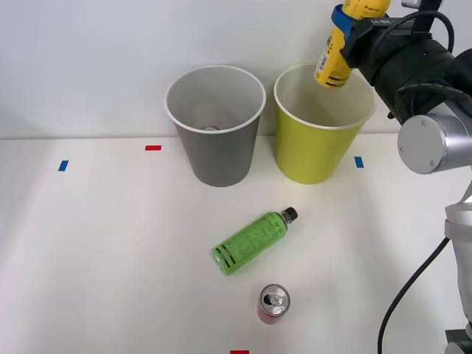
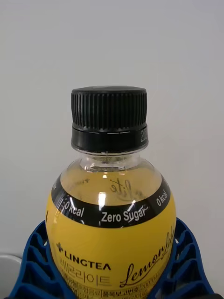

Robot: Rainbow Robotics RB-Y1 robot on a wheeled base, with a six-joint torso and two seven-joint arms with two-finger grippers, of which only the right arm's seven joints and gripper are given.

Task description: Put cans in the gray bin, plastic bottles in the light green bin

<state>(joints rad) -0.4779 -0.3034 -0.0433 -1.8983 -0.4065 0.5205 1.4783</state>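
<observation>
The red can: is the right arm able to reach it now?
Probably not yet: the right hand is shut on the yellow bottle above the light green bin. The red can stands unobstructed.

A plain white wall (image 1: 88, 59) rises behind a white table (image 1: 96, 243) dotted with small red and blue tape marks (image 1: 153, 147).

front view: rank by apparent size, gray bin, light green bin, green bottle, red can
1-2. gray bin and light green bin: look alike, no ranking.
3. green bottle, lying on its side.
4. red can, upright, smallest, though nearest the camera.
</observation>
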